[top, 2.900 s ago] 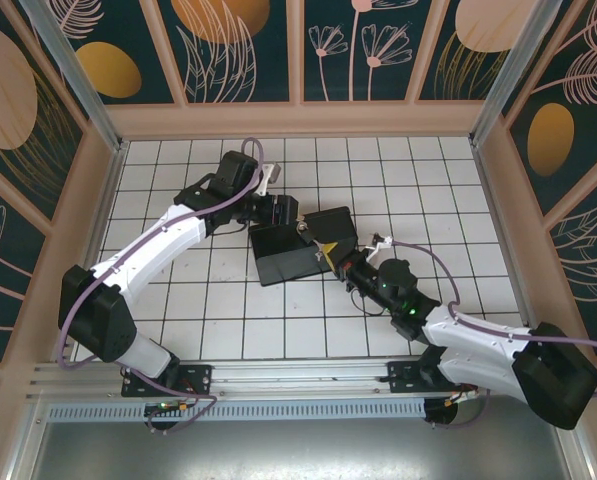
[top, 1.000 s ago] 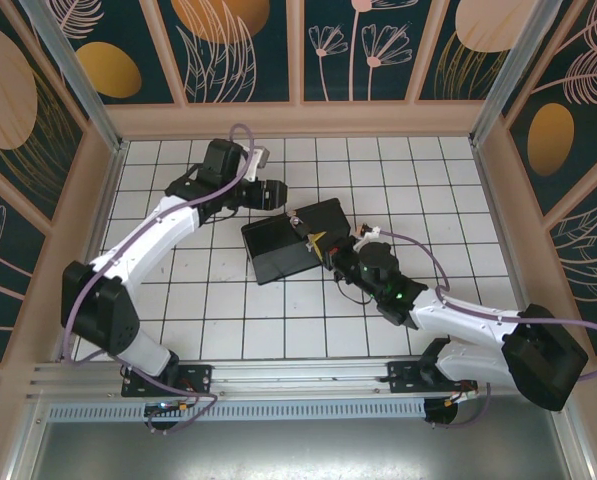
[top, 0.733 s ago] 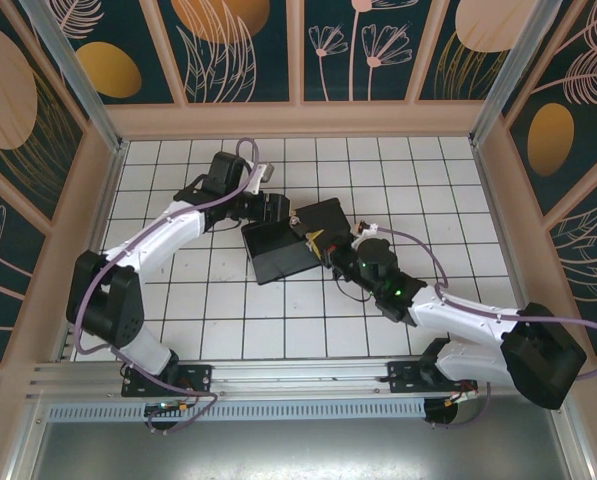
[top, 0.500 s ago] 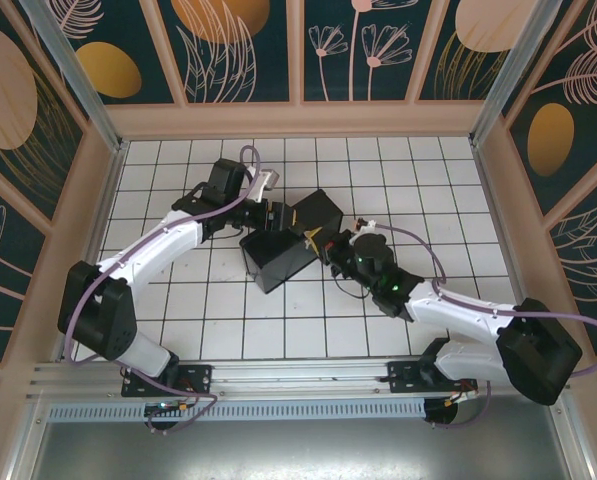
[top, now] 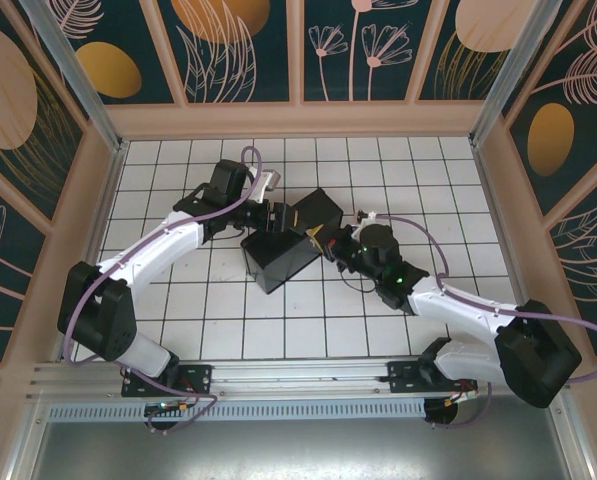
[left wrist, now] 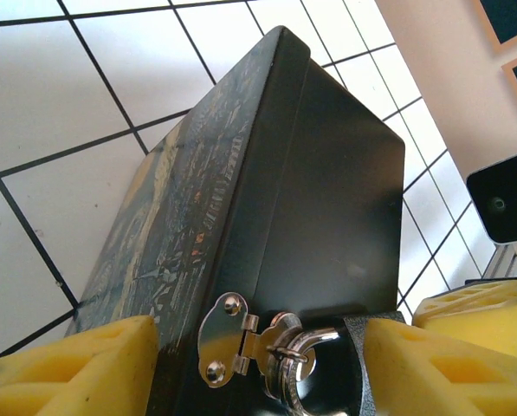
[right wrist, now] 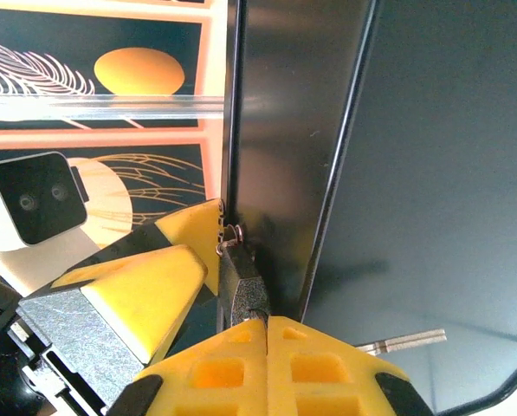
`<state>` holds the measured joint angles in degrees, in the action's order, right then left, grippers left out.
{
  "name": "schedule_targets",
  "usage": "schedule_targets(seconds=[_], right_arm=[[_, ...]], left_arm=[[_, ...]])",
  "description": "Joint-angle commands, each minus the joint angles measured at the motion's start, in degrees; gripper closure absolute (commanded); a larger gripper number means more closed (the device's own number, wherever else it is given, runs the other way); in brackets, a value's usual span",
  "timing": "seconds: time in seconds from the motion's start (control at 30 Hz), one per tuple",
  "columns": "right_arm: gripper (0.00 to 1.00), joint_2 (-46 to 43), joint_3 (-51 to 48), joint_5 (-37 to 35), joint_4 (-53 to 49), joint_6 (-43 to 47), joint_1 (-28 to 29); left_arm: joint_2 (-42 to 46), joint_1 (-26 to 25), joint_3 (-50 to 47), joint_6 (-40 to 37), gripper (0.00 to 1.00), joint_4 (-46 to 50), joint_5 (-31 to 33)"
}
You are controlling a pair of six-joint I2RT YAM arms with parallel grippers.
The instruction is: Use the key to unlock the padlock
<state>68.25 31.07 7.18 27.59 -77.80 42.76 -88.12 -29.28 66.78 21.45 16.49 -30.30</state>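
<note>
The dark painted box (top: 281, 258) sits mid-floor between my two arms. Its silver hasp (left wrist: 224, 338) carries the padlock (left wrist: 352, 368), which has a dark textured body and a shiny shackle through the staple. My left gripper (left wrist: 258, 347) straddles that edge. One yellow finger (left wrist: 67, 373) lies on the painted side and the other presses the padlock body. In the top view my left gripper (top: 271, 218) is over the middle of the box's back edge. My right gripper (right wrist: 267, 322) is shut, its tips against the padlock's (right wrist: 242, 290) lower end. The key is hidden.
White tiled floor (top: 198, 300) surrounds the box, ringed by wooden walls (top: 298, 118). The left gripper's yellow fingers (right wrist: 141, 290) crowd beside the padlock. A thin metal strip (right wrist: 405, 341) lies against the box's dark panel (right wrist: 431, 173).
Over the last second my left gripper moved in onto the box's hasp edge. The box turned and shifted slightly, and my right gripper followed it up and left.
</note>
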Motion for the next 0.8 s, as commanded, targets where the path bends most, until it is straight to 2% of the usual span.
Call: schedule_targets(seconds=[0.0,0.23,0.43,0.77], right_arm=[[0.95,3.16,3.25,3.39,1.66,2.91,-0.25],[0.97,4.98,4.36,5.13,3.49,3.3,-0.15],[0.84,5.84,4.11,6.62,3.41,3.21,-0.53],[0.62,-4.56,-1.95,8.08,-3.46,6.97,-6.56]], left_arm=[[-1.0,-2.62,1.07,0.06,0.35,1.79,-4.46],[-1.61,-3.71,0.98,-0.71,0.41,2.27,-4.76],[-2.23,-4.22,1.84,-0.76,0.39,3.49,-1.94],[-2.4,-1.88,3.79,-0.9,0.37,6.09,1.97]])
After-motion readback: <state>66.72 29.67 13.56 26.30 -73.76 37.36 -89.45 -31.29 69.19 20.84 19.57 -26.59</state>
